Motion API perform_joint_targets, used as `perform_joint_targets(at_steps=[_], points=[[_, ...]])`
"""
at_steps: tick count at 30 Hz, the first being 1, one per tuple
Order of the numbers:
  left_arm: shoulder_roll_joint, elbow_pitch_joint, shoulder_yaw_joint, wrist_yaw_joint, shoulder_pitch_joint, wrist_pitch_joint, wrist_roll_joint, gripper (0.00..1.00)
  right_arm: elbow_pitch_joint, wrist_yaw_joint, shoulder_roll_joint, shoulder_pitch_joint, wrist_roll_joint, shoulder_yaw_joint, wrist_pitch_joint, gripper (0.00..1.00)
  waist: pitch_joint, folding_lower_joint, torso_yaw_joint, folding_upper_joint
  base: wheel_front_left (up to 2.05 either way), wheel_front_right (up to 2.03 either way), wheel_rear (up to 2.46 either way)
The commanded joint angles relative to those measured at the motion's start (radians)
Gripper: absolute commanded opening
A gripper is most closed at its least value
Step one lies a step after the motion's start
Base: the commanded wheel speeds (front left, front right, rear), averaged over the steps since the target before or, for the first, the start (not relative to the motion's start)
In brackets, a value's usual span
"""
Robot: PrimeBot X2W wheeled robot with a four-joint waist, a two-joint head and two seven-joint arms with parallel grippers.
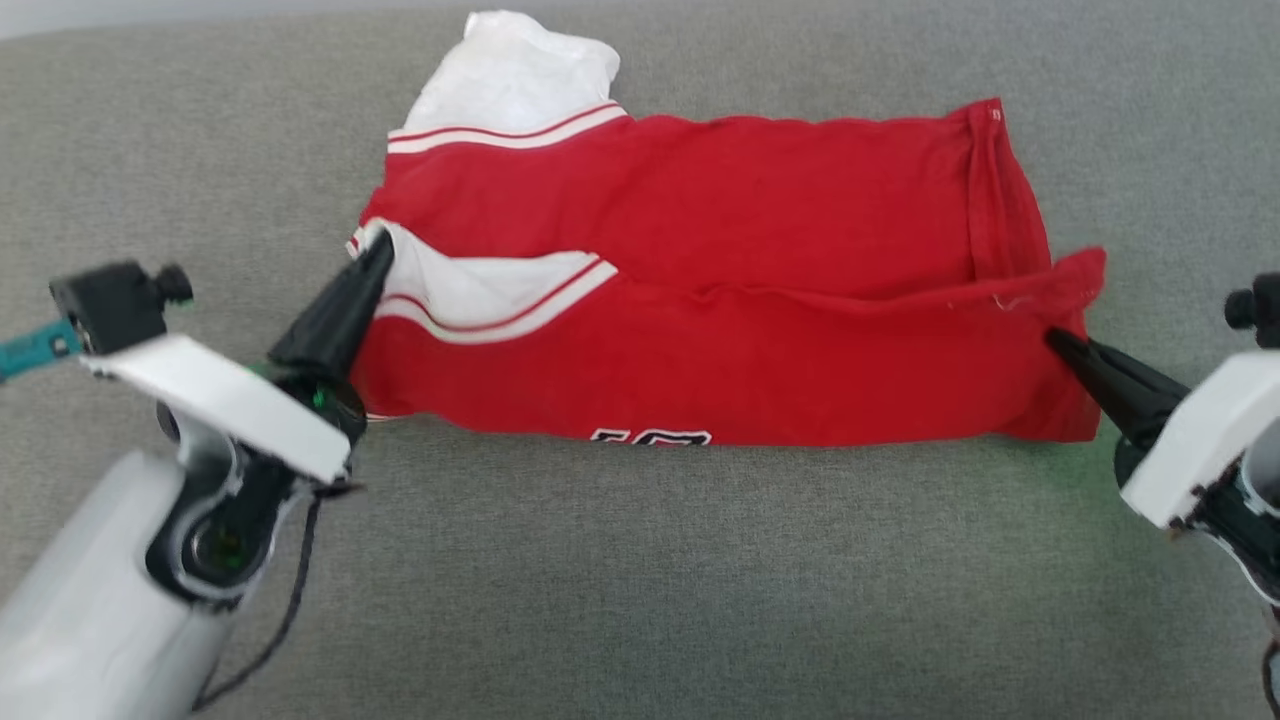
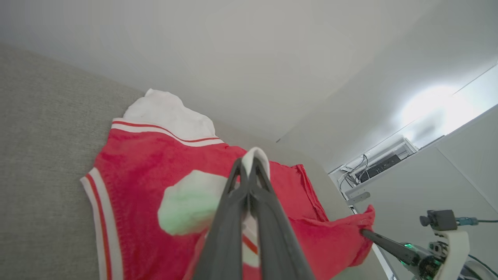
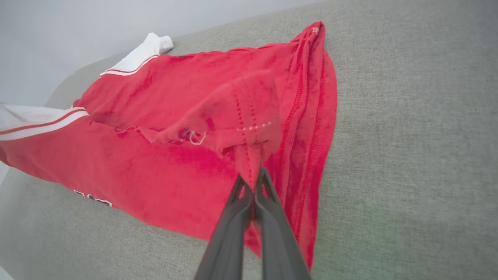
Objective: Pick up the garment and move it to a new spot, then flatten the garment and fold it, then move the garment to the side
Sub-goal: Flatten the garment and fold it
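pinching the red jersey [image 1: 700, 200] at both ends, the left pincer [image 1: 378, 248] is closed on its white-sleeve edge and the right pincer [image 1: 1052, 337] on its hem corner, seemingly to carry the near half over the half lying flat on the grey fabric surface [image 1: 640, 580].

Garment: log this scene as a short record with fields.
garment: red, white sleeves, on the grey surface, near half turned up
left gripper: shut on garment, sleeve end
right gripper: shut on garment, hem end
lettering: partly showing at the near fold
far sleeve: sticks out at far left, rumpled
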Motion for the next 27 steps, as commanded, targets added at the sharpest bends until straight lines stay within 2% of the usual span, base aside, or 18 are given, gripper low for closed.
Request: perform_joint_targets(at_steps=[1, 10, 18, 19, 20, 21, 22, 23, 27], points=[[0.0, 0.033, -0.009, 0.002, -0.037, 0.005, -0.014, 0.0, 0.02, -0.001, 0.013, -0.028, -0.008, 0.005, -0.002, 0.0, 0.016, 0.0, -0.005, 0.0, 0.0, 0.0, 0.0], [-0.024, 0.201, -0.072, 0.002, -0.145, -0.007, -0.048, 0.0, 0.152, -0.001, 0.04, -0.113, -0.019, 0.018, -0.054, 0.0, 0.055, 0.0, -0.01, 0.0, 0.0, 0.0, 0.0], [-0.005, 0.291, -0.135, 0.002, -0.176, -0.054, -0.05, 0.0, 0.272, -0.001, 0.039, -0.162, -0.004, 0.082, -0.118, 0.0, 0.053, 0.0, -0.013, 0.0, 0.0, 0.0, 0.0], [-0.002, 0.297, -0.144, 0.002, -0.177, -0.064, -0.048, 0.38, 0.278, -0.001, 0.037, -0.166, -0.001, 0.09, -0.13, 0.04, 0.049, 0.0, -0.013, 0.0, 0.0, 0.0, 0.0], [0.002, 0.301, -0.152, 0.002, -0.179, -0.072, -0.045, 0.48, 0.283, -0.001, 0.036, -0.17, 0.002, 0.096, -0.143, 0.42, 0.045, 0.0, -0.013, 0.0, 0.0, 0.0, 0.0], [0.009, 0.305, -0.164, 0.002, -0.183, -0.082, -0.035, 0.71, 0.287, -0.001, 0.034, -0.171, 0.003, 0.102, -0.155, 0.8, 0.04, 0.0, -0.013, 0.0, 0.0, 0.0, 0.0], [0.016, 0.308, -0.176, 0.002, -0.186, -0.089, -0.029, 0.9, 0.291, -0.001, 0.03, -0.17, 0.002, 0.107, -0.166, 1.0, 0.035, 0.0, -0.012, 0.0, 0.0, 0.0, 0.0], [0.022, 0.309, -0.19, 0.002, -0.19, -0.092, -0.018, 1.0, 0.294, -0.001, 0.026, -0.17, 0.001, 0.113, -0.176, 1.0, 0.029, 0.0, -0.011, 0.0, 0.0, 0.0, 0.0], [0.061, 0.31, -0.249, 0.002, -0.214, -0.112, 0.036, 1.0, 0.292, -0.001, 0.009, -0.159, 0.011, 0.119, -0.208, 1.0, 0.003, 0.0, -0.003, 0.0, 0.0, 0.0, 0.0]])
